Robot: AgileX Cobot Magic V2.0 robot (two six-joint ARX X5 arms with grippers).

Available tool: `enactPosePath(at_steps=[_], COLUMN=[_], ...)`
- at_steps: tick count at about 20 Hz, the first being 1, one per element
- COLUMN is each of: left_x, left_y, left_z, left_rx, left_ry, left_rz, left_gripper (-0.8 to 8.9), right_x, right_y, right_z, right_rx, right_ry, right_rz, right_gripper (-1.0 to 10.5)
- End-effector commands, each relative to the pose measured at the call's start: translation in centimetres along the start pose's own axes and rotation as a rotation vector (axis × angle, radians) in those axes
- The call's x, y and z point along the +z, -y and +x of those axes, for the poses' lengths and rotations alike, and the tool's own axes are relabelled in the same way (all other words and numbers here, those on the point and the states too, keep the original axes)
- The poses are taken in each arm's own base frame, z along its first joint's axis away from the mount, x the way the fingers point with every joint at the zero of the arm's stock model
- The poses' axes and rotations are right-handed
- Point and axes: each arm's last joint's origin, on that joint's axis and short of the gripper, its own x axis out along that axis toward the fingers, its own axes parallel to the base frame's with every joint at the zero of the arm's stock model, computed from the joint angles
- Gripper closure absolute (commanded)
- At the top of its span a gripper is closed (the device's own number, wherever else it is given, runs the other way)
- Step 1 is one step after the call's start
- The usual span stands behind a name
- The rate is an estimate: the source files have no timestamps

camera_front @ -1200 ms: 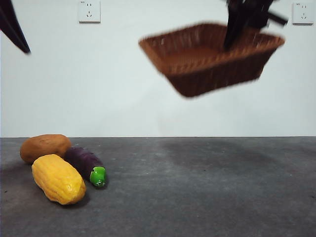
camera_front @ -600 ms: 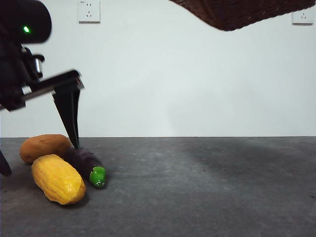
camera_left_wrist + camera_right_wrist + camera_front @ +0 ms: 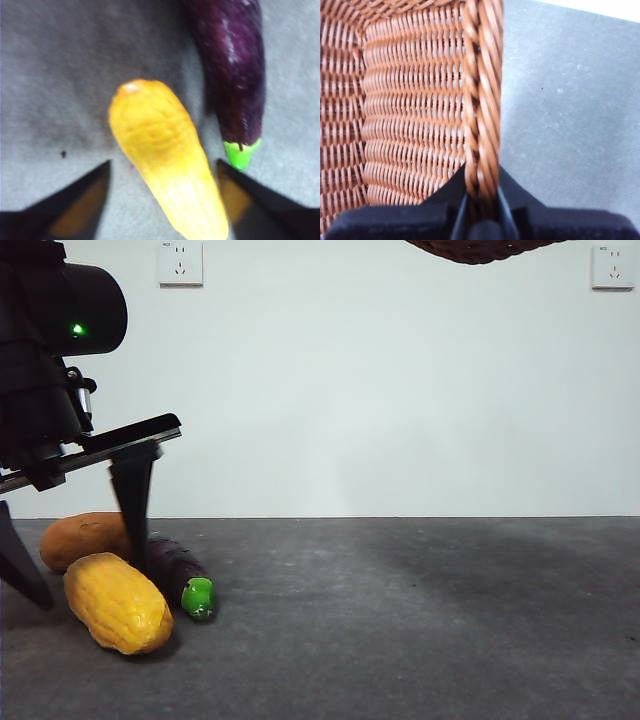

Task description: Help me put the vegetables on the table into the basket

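Note:
The yellow corn cob (image 3: 118,602) lies at the front left of the table (image 3: 420,620), with the purple eggplant (image 3: 178,573) beside it and the orange-brown potato (image 3: 85,538) behind. My left gripper (image 3: 85,575) is open and low over them. Its jaws straddle the corn (image 3: 165,170), and the eggplant (image 3: 235,75) lies just outside one jaw. My right gripper (image 3: 482,197) is shut on the braided rim of the wicker basket (image 3: 410,100). It holds the basket high in the air, so only the basket's underside (image 3: 480,248) shows at the top edge.
A white wall with two sockets (image 3: 181,262) (image 3: 613,265) stands behind the table. The dark grey table (image 3: 570,100) stretches to the right of the vegetables, below the raised basket.
The basket has risen until almost all of it is above the front view. The left arm came in from the left and has sunk lower, one jaw now beside the eggplant.

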Motion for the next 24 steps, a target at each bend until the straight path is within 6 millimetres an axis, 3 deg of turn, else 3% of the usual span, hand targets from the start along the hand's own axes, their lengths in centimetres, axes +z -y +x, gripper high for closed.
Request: enactPosePath(at_steps=[1,5,7,12,16,20,24], left_x=[0.0,0.1,-0.1,-0.3,-0.8,-2.9,-5.8], left_y=[0.0,0.1,0.3,0.4,0.6,-0.2,-1.7], left_z=[0.2,0.2,0.2,-0.5,-4.4,-9.8,-14.0], left_rx=[0.016,0.010,0.003,0.021,-0.048,-0.135,-0.205], left_ry=[-0.002,0.001,-0.006,0.025,0.164,0.312,0.407], left_rz=[-0.025,-0.026,0.007,0.164,0.309,0.424,0.484], left_gripper=[5.86,6.55,8.24,8.21,8.22,8.22,8.21], right_x=[0.1,0.1,0.1,-0.1,-1.2,-4.4,-8.3], right_y=[-0.2,-0.2,-0.2,0.0,0.6,1.6,2.5], right_z=[-0.1,-0.1,-0.1,0.5,2.6,6.9,10.8], right_rx=[0.045,0.057,0.060,0.056,0.051,0.060,0.055], right_ry=[0.025,0.026,0.026,-0.018,-0.092,-0.201,-0.286], right_rz=[-0.005,-0.012,-0.012,0.003,0.051,0.140,0.237], right_gripper=[9.6,9.6,9.6,9.6,9.6,9.6,9.6])
